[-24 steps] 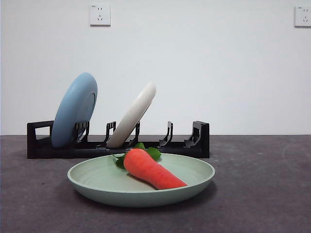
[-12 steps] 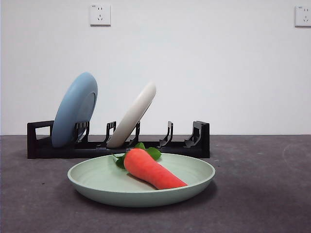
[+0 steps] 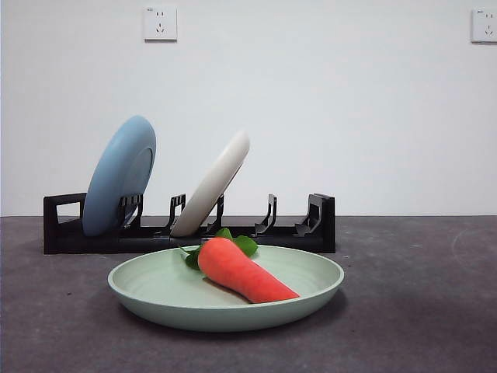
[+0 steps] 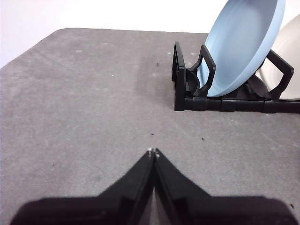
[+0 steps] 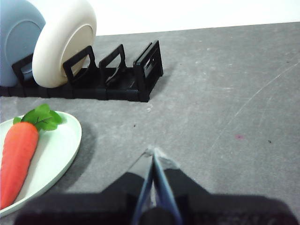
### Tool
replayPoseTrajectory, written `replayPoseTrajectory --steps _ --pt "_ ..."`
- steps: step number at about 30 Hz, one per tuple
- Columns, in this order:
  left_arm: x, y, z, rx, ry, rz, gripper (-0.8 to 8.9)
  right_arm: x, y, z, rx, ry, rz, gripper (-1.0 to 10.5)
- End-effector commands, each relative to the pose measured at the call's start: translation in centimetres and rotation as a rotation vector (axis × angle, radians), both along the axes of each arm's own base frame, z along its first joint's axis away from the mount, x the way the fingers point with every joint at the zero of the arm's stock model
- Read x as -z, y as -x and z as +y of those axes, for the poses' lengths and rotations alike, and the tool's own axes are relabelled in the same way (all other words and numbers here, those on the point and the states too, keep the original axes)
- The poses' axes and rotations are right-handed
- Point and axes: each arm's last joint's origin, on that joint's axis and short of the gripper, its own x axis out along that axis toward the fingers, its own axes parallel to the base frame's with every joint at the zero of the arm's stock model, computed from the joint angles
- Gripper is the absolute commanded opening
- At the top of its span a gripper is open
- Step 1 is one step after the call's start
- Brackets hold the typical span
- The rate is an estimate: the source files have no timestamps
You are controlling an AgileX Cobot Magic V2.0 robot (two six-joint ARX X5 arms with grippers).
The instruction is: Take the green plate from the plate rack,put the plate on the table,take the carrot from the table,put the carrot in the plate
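The green plate (image 3: 225, 291) is seen flat on the table (image 3: 411, 311), near the camera and just in front of the plate rack (image 3: 189, 233), apart from it. The carrot (image 3: 242, 270) is laid inside the plate, its green leaves turned toward the rack and its tapered tip pointed to the near right. 2 plates are held tilted in the rack's slots: the blue plate (image 3: 119, 176) at the left end beside the loop handle, and the cream-white plate (image 3: 211, 183) 2 slots further right; the slots to the right of these are unfilled. 2 wall sockets (image 3: 160, 23) are seen high on the white wall behind. The left gripper (image 4: 153, 152) is held low over bare table off the rack's handle end, jaws pressed together with nothing between them. The right gripper (image 5: 153, 152) is held over bare table to the right of the green plate, its jaws likewise closed together on nothing.
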Motion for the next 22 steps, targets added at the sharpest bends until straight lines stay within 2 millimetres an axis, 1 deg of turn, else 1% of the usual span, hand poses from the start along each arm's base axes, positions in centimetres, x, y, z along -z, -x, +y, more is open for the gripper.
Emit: replayPoseTrajectory --steps 1,8,22 --pt "0.36 0.00 0.03 -0.007 0.004 0.012 -0.01 0.39 0.00 0.01 0.004 -0.014 0.005 0.0" --pt "0.36 0.00 0.03 -0.007 0.004 0.012 -0.01 0.31 0.04 0.02 0.005 -0.045 0.005 0.0" --pt "0.36 0.00 0.03 -0.007 0.004 0.012 -0.01 0.29 0.04 0.01 0.007 -0.045 0.005 0.0"
